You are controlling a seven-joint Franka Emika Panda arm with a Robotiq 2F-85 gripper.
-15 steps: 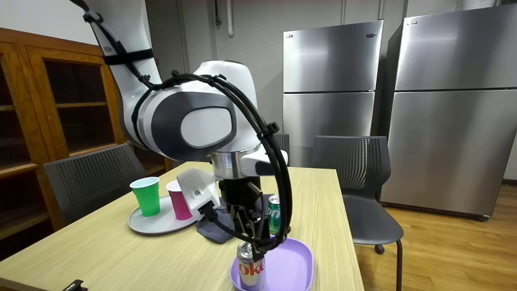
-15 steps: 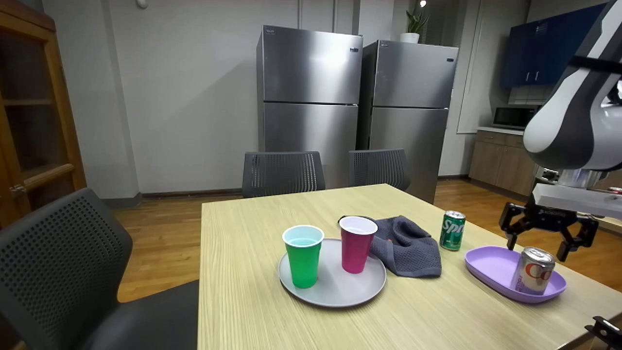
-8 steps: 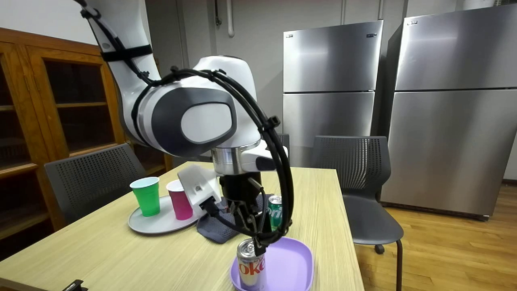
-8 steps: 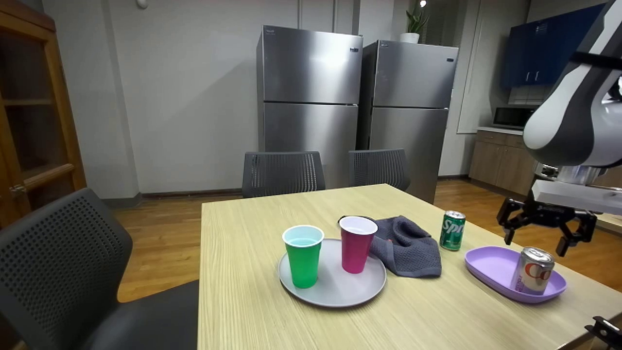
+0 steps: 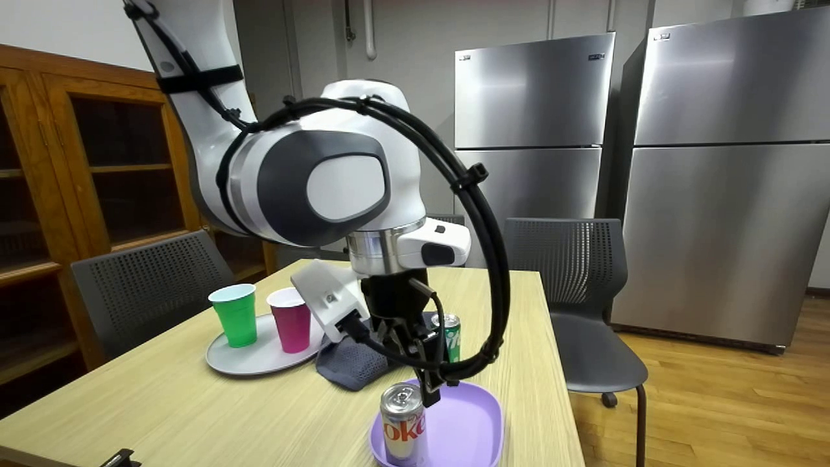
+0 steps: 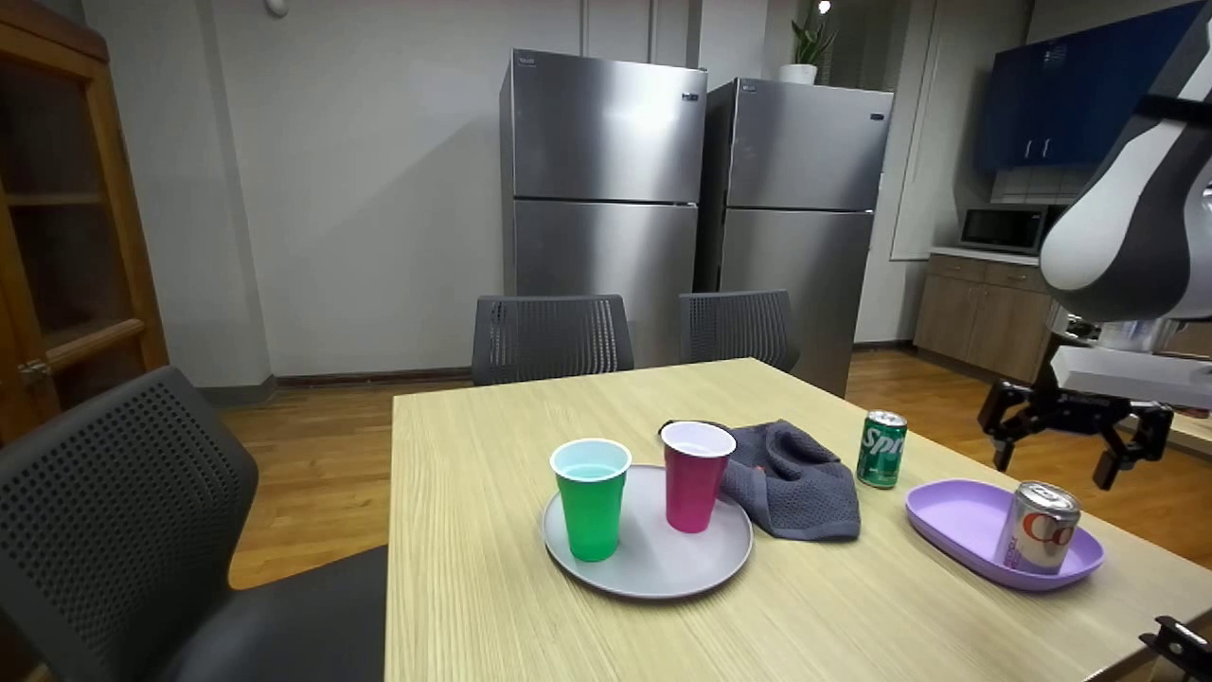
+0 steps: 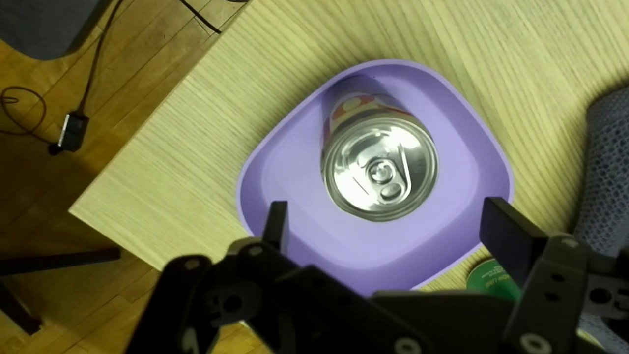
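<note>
While pincer (image 6: 1054, 468) gapes, Coke can (image 5: 402, 421), slvr, red-ltrd

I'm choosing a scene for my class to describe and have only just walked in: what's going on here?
A robot arm has its gripper open above a purple tray, holding nothing. Inside the tray stands a silver Coke can, which the gripper is not touching. A green Sprite can stands on the table near the tray, with a crumpled grey cloth close by. Beyond the cloth, a green cup and a pink cup stand on a grey plate.
</note>
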